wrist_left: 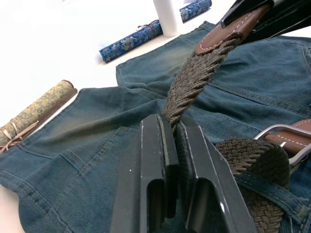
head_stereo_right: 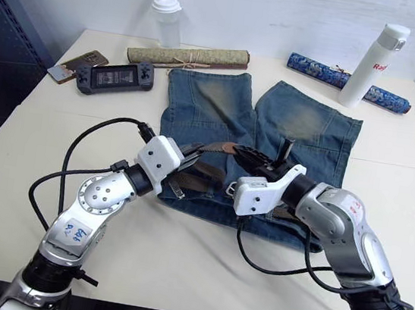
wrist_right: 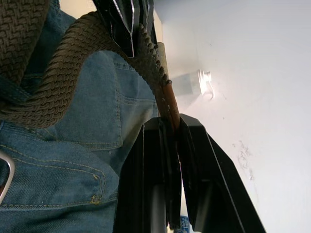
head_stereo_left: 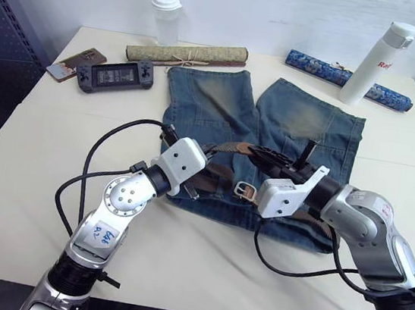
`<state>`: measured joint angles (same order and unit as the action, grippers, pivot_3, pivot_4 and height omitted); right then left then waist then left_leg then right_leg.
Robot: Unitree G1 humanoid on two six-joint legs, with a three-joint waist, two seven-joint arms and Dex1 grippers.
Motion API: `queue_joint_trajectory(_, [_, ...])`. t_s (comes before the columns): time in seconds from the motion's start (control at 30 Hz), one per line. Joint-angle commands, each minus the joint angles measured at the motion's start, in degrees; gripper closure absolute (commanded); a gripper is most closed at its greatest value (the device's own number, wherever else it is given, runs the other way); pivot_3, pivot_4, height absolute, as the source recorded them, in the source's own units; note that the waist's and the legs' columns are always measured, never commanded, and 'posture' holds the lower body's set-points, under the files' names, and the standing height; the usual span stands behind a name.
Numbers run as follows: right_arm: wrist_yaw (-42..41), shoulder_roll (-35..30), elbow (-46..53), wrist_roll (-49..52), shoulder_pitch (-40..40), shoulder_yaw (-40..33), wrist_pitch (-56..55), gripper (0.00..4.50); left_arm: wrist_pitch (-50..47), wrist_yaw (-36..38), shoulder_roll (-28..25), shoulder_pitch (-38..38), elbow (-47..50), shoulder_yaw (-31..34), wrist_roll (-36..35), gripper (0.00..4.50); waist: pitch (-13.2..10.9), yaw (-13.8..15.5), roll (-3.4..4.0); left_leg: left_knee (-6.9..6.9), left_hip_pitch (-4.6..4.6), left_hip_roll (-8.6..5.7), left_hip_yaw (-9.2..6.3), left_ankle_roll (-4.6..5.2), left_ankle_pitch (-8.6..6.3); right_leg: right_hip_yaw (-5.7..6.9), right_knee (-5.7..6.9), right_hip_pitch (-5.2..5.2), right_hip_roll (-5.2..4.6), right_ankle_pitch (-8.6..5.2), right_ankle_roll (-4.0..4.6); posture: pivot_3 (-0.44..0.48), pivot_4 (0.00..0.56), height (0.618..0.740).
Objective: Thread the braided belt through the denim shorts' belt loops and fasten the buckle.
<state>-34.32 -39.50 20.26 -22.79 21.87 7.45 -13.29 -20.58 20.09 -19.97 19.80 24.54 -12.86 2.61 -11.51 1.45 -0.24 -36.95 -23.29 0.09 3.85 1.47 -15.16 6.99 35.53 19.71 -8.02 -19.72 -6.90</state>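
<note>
The denim shorts (head_stereo_left: pixel 222 103) lie flat on the table, waistband toward me. The braided belt (head_stereo_left: pixel 237 148) runs along the waistband, and a stretch of it is lifted between my two grippers. My left gripper (wrist_left: pixel 174 124) is shut on the olive braid. My right gripper (wrist_right: pixel 172 124) is shut on the brown leather tip (wrist_left: pixel 226 36). In the head views the two grippers meet over the waistband's middle, left (head_stereo_right: pixel 194 152) and right (head_stereo_right: pixel 254 158). The silver buckle (head_stereo_left: pixel 245 190) rests on the waistband just below them. A denim belt loop shows over the belt.
Along the far edge lie a rolled tan mat (head_stereo_left: pixel 186 54), a clear shaker bottle (head_stereo_left: pixel 166 13), a blue rolled mat (head_stereo_left: pixel 348 78) and a white bottle (head_stereo_left: pixel 379 63). A game console (head_stereo_left: pixel 114 75) and a phone (head_stereo_left: pixel 76 63) sit far left. Black cables (head_stereo_left: pixel 90 178) loop beside both arms.
</note>
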Motion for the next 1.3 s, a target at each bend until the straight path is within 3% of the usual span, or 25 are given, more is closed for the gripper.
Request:
queue_joint_trajectory(0.03, [-0.8,1.1,2.6,3.1,-0.3,-1.7,3.6,4.50,1.5,0.5,0.8,-0.2,0.6,0.1,-0.3,4.47,0.0,0.0,0.00,0.00,0.00,0.00,0.00,0.00,0.00,0.00,0.00,0.00,0.00,0.00,0.00,0.000,0.150,0.717])
queue_joint_trajectory(0.13, [0.2,2.6,3.5,3.9,-0.4,-3.2,6.7,4.50,1.6,0.7,1.2,-0.5,0.4,0.1,0.0,4.47,0.0,0.0,0.00,0.00,-0.01,0.00,0.00,0.01,0.00,0.02,0.05,0.00,0.00,0.00,0.00,0.000,0.150,0.717])
queue_joint_trajectory(0.17, [0.7,3.1,3.8,4.2,-0.3,-3.8,7.7,3.62,1.5,0.6,1.4,-0.6,0.4,0.2,0.0,4.50,0.0,0.0,0.00,0.00,0.00,0.00,-0.01,0.01,0.00,0.03,0.06,0.00,0.00,0.00,0.00,0.000,0.150,0.717])
queue_joint_trajectory(0.23, [0.3,4.5,5.4,7.1,-1.0,-5.4,11.6,2.91,1.1,0.5,1.9,-1.3,0.3,0.5,-0.3,4.50,0.0,0.0,0.00,0.00,-0.01,0.00,-0.01,0.01,0.00,0.03,0.08,0.01,0.00,0.00,0.00,0.000,0.150,0.717])
queue_joint_trajectory(0.43, [-0.2,4.9,12.5,10.8,-11.5,-11.6,18.8,0.02,-3.9,-0.6,5.7,-3.0,-0.8,5.7,-5.2,4.50,0.0,0.2,0.00,-0.01,-0.10,-0.04,-0.18,0.05,0.00,0.00,0.08,-0.05,-0.06,0.00,0.00,0.000,0.150,0.717])
queue_joint_trajectory(0.6, [0.2,6.1,17.5,9.1,-20.7,-7.6,18.9,0.02,-6.4,0.0,6.7,-1.6,-0.7,8.5,-8.6,4.50,0.0,0.1,0.00,0.00,-0.05,-0.04,-0.15,0.04,-0.01,0.03,0.02,-0.01,-0.08,0.00,0.00,0.000,0.150,0.717])
queue_joint_trajectory(0.77, [4.4,8.2,15.7,2.6,-25.0,-1.1,15.9,0.02,-7.8,1.1,6.7,2.1,-1.1,10.1,-11.6,4.50,0.0,0.1,0.00,0.01,-0.03,-0.02,-0.11,0.01,-0.02,0.04,0.02,0.02,-0.02,0.00,0.00,0.000,0.150,0.717])
queue_joint_trajectory(1.3, [12.9,10.5,6.0,-8.4,-24.7,3.6,13.1,0.02,-8.7,1.1,5.5,4.8,-1.7,10.9,-12.9,4.50,0.0,0.0,0.00,0.00,-0.01,-0.03,-0.10,-0.03,0.00,0.00,0.02,0.00,0.04,-0.01,0.00,0.000,0.150,0.717])
